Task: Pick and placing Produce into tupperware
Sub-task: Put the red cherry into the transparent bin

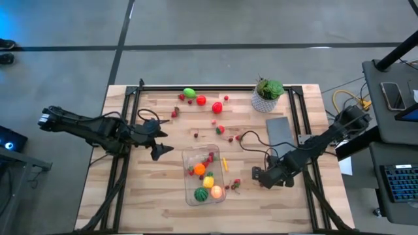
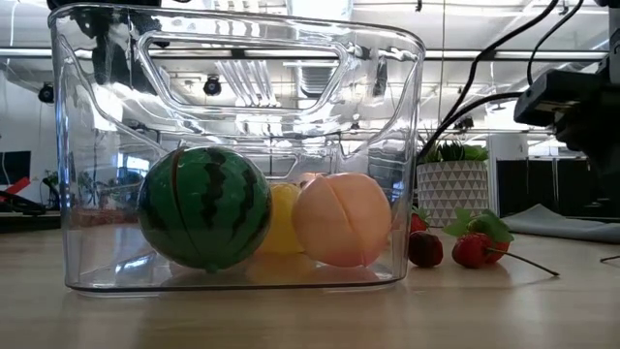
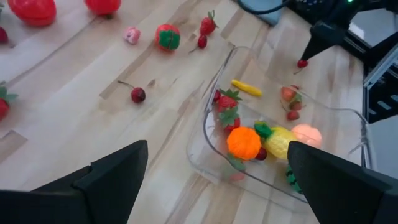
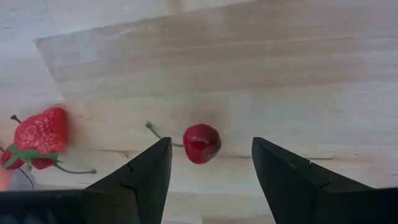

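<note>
Nearest in the low view we see the tupperware (image 2: 237, 160), holding a watermelon (image 2: 204, 206) and a peach (image 2: 342, 219). From above, we find the tupperware (image 1: 204, 173) at the middle of the table (image 1: 130, 202), with more Produce (image 1: 215, 121) scattered behind it. The left gripper (image 1: 161, 142) waits beside it, jaws apart. In the right wrist view, the right gripper (image 4: 211, 163) has its fingers apart around a cherry (image 4: 201, 144).

At the table's (image 1: 150, 209) far right you have a green potted plant (image 1: 268, 93) in a white patterned pot. A flat grey slab (image 1: 280, 131) lies just nearer than it, and a dark cable (image 1: 251, 145) curls beside the slab.
</note>
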### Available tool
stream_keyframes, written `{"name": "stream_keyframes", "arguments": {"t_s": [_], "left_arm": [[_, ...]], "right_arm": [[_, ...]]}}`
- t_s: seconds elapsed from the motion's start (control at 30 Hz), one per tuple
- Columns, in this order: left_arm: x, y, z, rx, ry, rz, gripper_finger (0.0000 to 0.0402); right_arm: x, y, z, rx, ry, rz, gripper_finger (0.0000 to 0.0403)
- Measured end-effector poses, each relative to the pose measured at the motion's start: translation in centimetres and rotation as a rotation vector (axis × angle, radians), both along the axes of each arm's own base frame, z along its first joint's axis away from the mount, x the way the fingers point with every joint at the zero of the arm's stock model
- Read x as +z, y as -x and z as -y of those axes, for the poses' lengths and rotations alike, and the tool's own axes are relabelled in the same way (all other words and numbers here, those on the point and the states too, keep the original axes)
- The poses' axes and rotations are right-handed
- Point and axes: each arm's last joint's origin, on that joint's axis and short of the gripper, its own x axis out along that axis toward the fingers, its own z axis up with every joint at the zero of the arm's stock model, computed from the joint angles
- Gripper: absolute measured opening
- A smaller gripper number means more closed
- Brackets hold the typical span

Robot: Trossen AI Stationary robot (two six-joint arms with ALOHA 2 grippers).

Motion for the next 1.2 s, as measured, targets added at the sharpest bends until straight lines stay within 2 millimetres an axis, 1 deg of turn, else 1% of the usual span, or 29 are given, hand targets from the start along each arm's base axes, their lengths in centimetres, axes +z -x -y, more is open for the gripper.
{"name": "stream_keyframes", "arguments": {"t_s": [0.2,0.5,0.77,0.87,1.2], "left_arm": [[-0.1,-0.1,-0.1,0.006,-0.005,-0.004,0.0373],[-0.1,0.0,-0.1,0.004,-0.014,-0.010,0.0373],[0.0,0.1,-0.2,0.000,-0.043,-0.005,0.0373],[0.0,0.2,-0.2,0.001,-0.044,-0.009,0.0373],[0.1,0.5,-0.3,-0.008,-0.056,-0.010,0.0373]], "right_arm": [[-0.3,-0.2,-0.1,-0.001,0.009,-0.007,0.0215],[-1.3,-0.5,-0.3,-0.008,0.023,-0.039,0.0214],[-1.3,-1.3,-0.8,-0.008,0.006,-0.014,0.0211],[-1.3,-1.6,-1.0,-0.007,0.005,-0.013,0.0200],[-1.6,-1.6,-1.1,0.000,0.016,-0.027,0.0139]]}}
